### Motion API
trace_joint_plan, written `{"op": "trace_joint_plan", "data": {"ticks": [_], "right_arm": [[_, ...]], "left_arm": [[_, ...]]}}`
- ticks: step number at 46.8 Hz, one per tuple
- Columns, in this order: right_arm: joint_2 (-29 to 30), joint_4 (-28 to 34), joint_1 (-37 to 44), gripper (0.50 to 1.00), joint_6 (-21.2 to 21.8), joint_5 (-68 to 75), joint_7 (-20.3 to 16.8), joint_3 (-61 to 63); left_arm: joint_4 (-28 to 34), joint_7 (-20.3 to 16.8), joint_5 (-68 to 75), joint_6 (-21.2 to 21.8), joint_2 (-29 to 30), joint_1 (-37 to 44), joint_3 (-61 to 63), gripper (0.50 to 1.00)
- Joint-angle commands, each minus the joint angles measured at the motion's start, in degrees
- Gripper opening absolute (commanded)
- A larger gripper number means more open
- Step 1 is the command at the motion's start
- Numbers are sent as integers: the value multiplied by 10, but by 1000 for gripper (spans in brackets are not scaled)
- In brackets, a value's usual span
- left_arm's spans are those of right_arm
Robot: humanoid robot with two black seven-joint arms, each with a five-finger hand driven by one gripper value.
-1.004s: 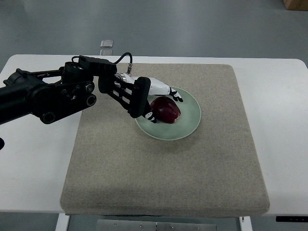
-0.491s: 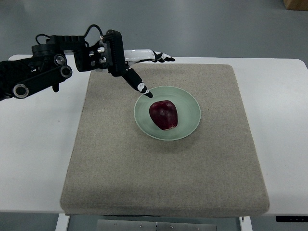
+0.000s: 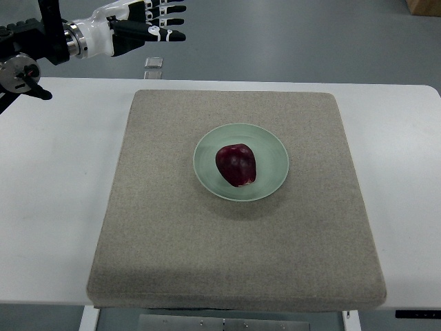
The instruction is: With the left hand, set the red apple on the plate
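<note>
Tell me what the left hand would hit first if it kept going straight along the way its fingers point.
Nothing visible: the left hand points toward the picture's right, beyond the table's far edge, over bare floor. Its height is unclear.

I've pulled my left hand (image 3: 138, 24) right off the plate (image 3: 275, 148): a second ago its fingers were open around the red apple (image 3: 236, 165), half a second ago one fingertip still hung over the rim, and now the hand is up at the top left corner, beyond the table's far edge, fingers stretched out flat, holding nothing.
</note>
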Motion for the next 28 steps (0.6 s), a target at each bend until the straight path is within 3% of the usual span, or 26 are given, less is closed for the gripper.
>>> {"op": "trace_joint_plan", "data": {"ticks": [1,10,22,28], "right_arm": [[0,0,0,964,0,-1,0,0],[0,0,0,964,1,-1,0,0],[0,0,0,964,0,0,0,1],[0,0,0,964,0,-1,0,1]], "left_arm": [[18,6,-90,-1,1,24,-27,999],[28,51,-200,4,-4,70,-82,999],[23,64,-252,14,1,131,-142,999],[25,92,-265,16,2,136,-145,999]]}}
